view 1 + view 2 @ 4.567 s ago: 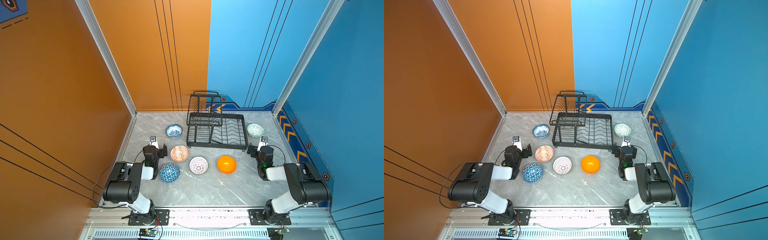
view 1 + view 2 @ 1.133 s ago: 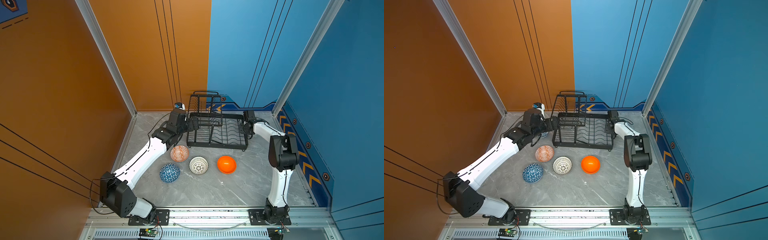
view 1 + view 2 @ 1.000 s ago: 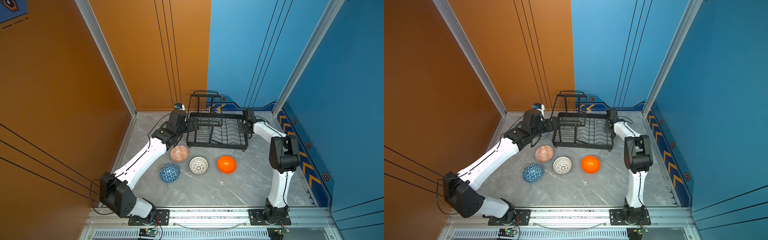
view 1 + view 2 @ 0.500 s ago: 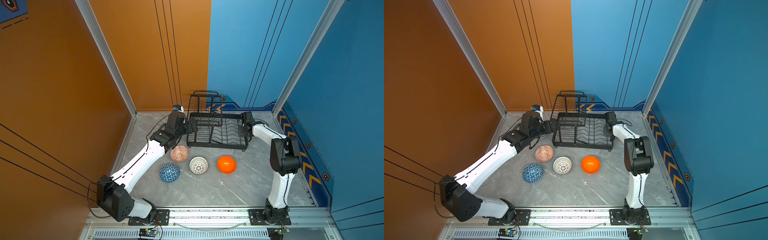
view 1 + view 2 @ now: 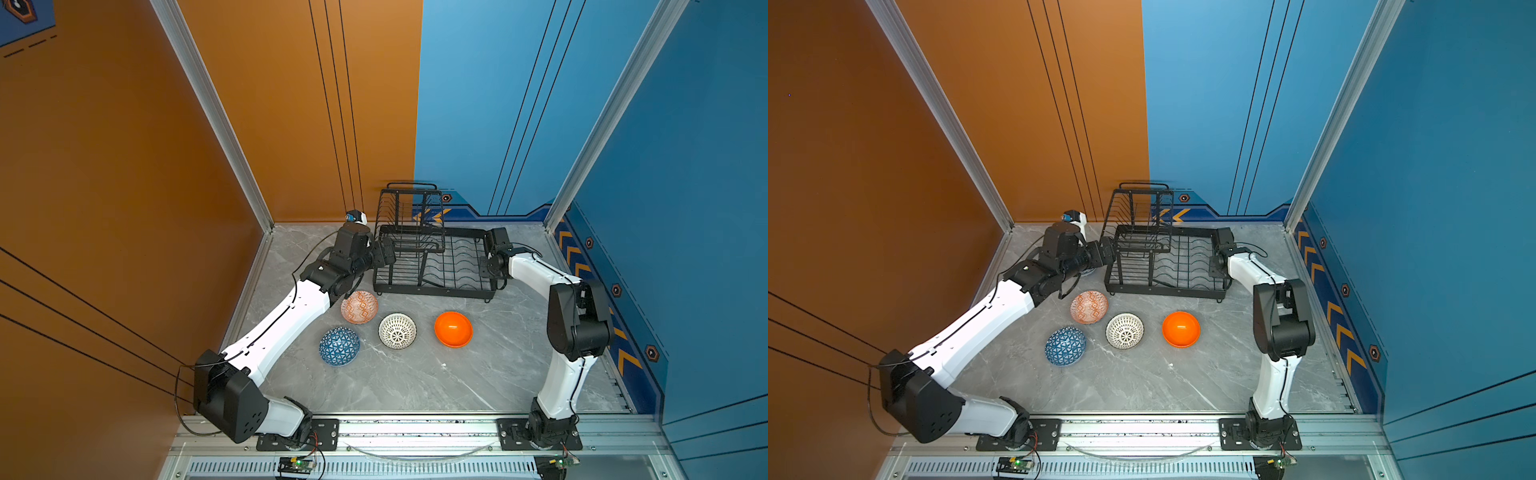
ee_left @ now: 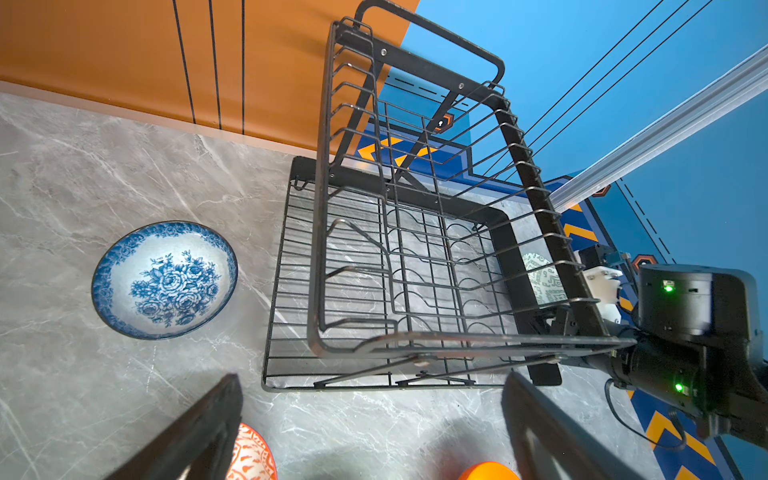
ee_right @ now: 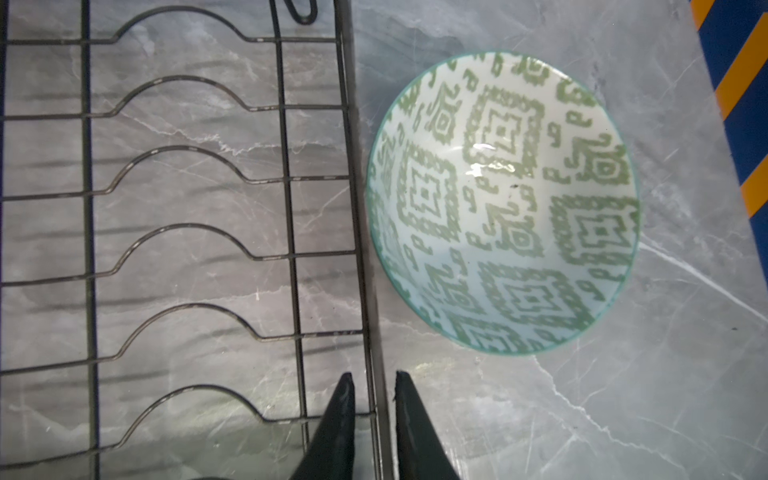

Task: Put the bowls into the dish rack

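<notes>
You have swung both grippers out to the black wire dish rack (image 5: 434, 289) — left gripper (image 6: 372, 386) at its tiered end, right gripper (image 7: 374, 380) with jaws narrowed astride the opposite rail.

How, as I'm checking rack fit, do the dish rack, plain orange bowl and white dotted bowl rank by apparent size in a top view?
1. dish rack, far largest.
2. plain orange bowl and white dotted bowl: look alike, so unranked.

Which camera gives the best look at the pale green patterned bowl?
The right wrist view: it shows the pale green bowl whole and upright, close beside the dish rack. The left wrist view catches only a sliver of the bowl through the rack wires. In both top views the right arm hides it.
</notes>
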Motion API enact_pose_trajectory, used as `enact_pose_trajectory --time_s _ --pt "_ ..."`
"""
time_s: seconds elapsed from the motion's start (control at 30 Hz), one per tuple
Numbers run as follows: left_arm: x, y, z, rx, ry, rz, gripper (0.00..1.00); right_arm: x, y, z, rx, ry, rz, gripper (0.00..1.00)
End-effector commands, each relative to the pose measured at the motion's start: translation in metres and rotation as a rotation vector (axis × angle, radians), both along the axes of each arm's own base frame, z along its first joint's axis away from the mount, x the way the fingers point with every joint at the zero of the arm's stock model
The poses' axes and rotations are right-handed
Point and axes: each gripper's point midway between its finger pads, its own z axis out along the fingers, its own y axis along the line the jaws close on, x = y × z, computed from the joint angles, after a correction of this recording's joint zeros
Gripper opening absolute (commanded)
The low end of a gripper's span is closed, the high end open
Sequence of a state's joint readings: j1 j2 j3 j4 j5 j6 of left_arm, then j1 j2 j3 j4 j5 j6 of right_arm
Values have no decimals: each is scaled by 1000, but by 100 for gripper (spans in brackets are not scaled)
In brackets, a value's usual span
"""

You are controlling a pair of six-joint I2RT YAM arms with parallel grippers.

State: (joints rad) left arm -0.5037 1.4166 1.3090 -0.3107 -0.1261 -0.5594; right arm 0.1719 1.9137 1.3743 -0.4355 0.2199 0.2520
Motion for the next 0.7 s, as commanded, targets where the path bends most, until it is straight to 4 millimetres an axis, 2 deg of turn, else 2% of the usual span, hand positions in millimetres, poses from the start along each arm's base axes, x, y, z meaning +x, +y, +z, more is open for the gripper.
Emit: enact_pose_trajectory --time_s 0.0,0.13,0.43,0.53,0.67 --pt "-1 -2 -8 -4 26 1 98 -12 16 6 26 -14 -7 17" --pt "-1 -1 -8 -9 24 7 98 -17 24 2 32 -14 -20 10" --pt "1 12 -4 -8 16 26 98 -31 52 -12 108 -15 -55 9" --pt "-1 18 2 -7 1 31 98 -31 57 -12 139 -14 -59 11" --pt "-10 30 10 -12 -20 48 98 -30 53 9 142 -54 -61 25"
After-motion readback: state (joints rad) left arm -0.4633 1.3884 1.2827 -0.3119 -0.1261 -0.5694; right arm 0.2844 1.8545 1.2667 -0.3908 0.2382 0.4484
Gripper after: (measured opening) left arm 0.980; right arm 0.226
